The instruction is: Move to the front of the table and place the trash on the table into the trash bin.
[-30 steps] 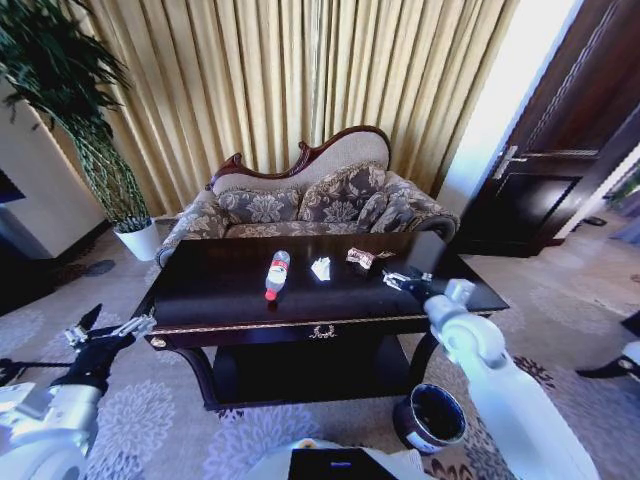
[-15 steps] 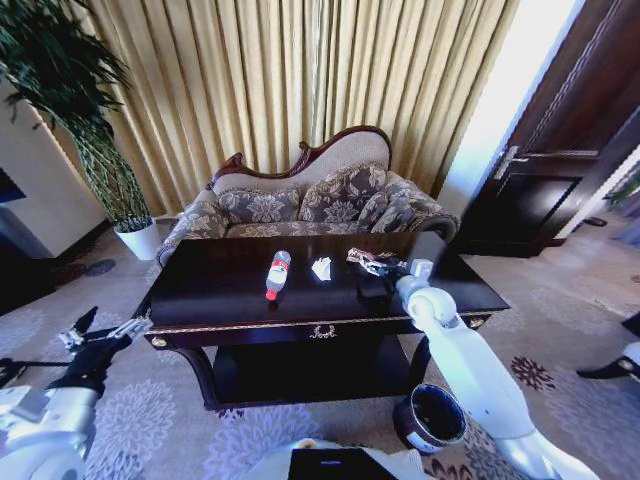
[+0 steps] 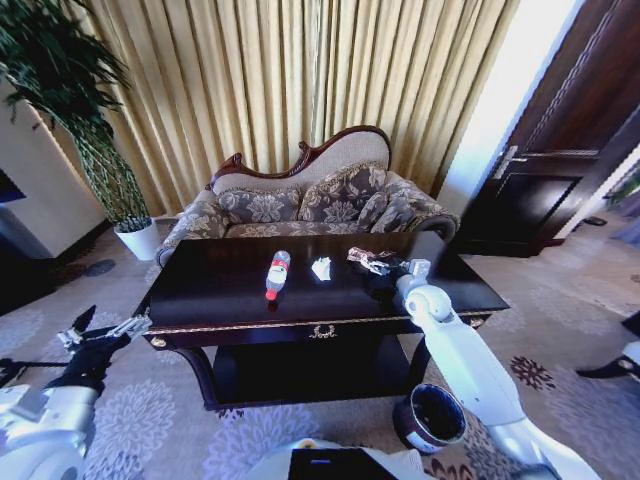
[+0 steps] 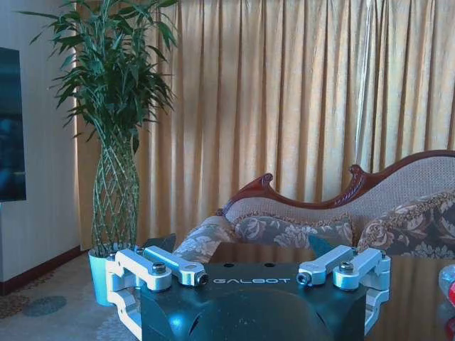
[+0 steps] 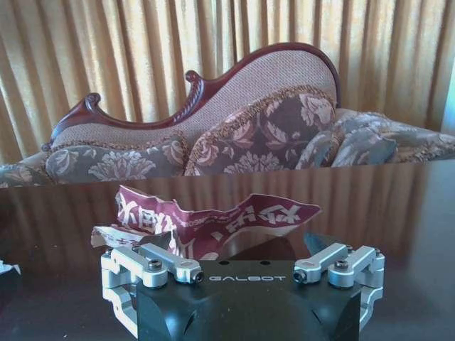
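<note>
Nearest us, the bin (image 3: 432, 417) sits on the carpet just off the table's front right corner, nothing visible in it. Our left gripper (image 3: 103, 333) is held up beside the table's front left corner, off the top, fingers spread wide and holding nothing; that arm looks parked.

Right arm stretched forward and up over the front right part of the table (image 3: 230, 300), forearm rising from near the bin, wrist levelled toward the sofa (image 3: 300, 200). Right gripper (image 3: 383, 266) sits at the wrapper (image 3: 362, 258), near the back edge, right of centre. In the right wrist view the wrapper (image 5: 206, 220) lies crumpled directly ahead of the gripper body, between the two finger mounts. Fingertips hidden there, but the claw is wide, not yet closed on the wrapper.

Step in hand, as we judge it: the pick of the wrapper, first of three pieces. Next move calls for a firm pinch on thin, springy foil, then a lift clear of the glossy top and a swing back and down to the bin.

Farther left along the same band, paper (image 3: 321, 267) near the table's middle, then bottle (image 3: 276, 274) lying on its side left of centre, cap end toward the front edge. Both untouched
</note>
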Tool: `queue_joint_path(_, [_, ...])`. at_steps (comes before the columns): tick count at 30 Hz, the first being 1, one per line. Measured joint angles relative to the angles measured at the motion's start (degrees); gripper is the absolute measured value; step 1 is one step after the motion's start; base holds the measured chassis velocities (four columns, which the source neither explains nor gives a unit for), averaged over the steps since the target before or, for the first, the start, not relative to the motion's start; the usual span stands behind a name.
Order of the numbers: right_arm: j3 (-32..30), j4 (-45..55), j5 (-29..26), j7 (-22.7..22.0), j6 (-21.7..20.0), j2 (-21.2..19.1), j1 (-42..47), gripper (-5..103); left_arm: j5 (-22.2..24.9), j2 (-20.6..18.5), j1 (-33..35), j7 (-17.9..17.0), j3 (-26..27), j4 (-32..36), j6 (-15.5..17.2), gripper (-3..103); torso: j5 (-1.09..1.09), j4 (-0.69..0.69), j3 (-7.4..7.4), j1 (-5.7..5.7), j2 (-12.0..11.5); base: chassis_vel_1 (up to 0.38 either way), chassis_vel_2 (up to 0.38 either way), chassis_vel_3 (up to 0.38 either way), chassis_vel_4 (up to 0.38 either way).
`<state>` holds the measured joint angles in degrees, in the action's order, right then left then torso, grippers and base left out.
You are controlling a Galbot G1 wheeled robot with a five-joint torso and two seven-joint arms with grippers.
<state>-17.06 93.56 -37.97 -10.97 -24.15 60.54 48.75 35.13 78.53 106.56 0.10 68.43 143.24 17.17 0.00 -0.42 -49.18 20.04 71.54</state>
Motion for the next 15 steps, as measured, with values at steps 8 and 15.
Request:
queue_joint_path(8, [0.1,-0.7,0.6,0.7,1.1,0.1,0.0,80,-0.1,0.1,0.3,0.0,0.2,0.0,-0.6,100,0.00,0.00,0.00,0.00,0.0,0.000,0.000,0.000,0.000])
queue_joint_path(15, [0.1,-0.9,0.5,0.8,1.2,0.1,-0.1,53,-0.1,-0.4,0.3,0.0,0.4,0.0,-0.9,100,0.00,-0.01,0.00,0.00,0.0,0.000,0.000,0.000,0.000])
